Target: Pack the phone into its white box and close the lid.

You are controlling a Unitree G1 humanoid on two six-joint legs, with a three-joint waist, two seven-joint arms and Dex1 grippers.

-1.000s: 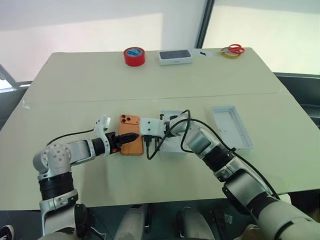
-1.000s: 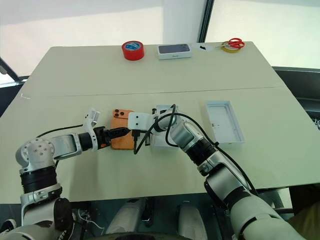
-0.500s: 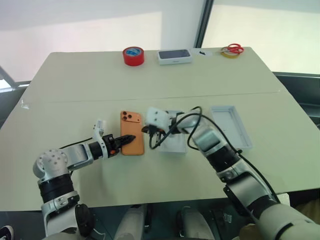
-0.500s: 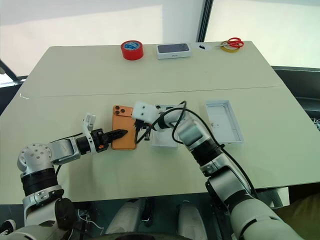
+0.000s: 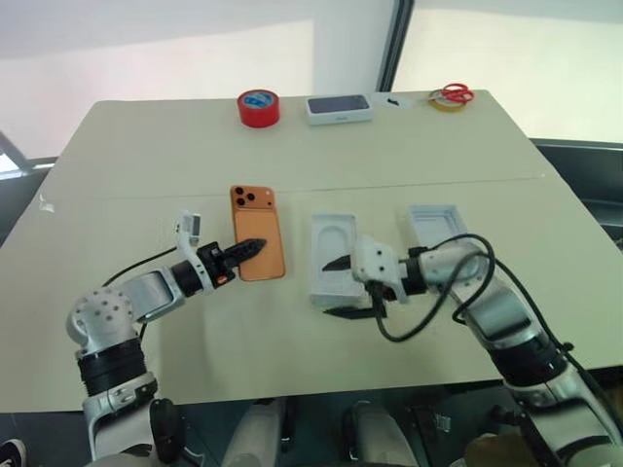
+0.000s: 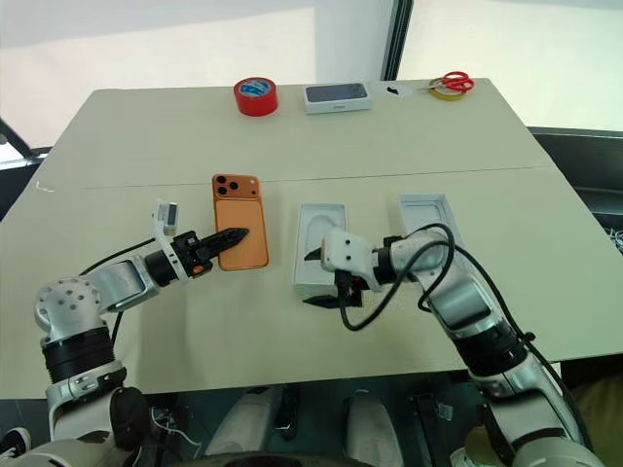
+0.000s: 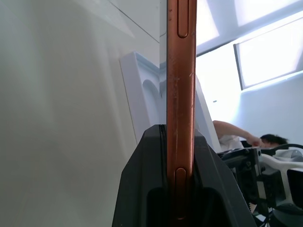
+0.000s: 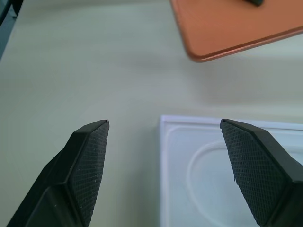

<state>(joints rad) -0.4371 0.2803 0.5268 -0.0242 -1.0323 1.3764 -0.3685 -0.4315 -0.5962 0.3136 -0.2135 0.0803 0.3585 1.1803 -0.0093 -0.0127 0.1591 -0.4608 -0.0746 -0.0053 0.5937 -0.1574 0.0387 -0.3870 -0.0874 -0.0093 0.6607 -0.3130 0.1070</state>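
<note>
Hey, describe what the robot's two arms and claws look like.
Both arms are silver-grey with black joint bands and loose black cables. The left claw and right claw each have two black pointed fingers with cross-hatched pads, behind them a black block on the left and a white wrist block on the right.

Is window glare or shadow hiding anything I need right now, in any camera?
Head views: the windows behind blow out white, yet the table is evenly lit, the phone free of glare, shadows soft. Left wrist view: bright windows backlight the phone's edge clamped in the left tool. Right wrist view: even light; the white insert shows its oval recess by faint shading.
</note>
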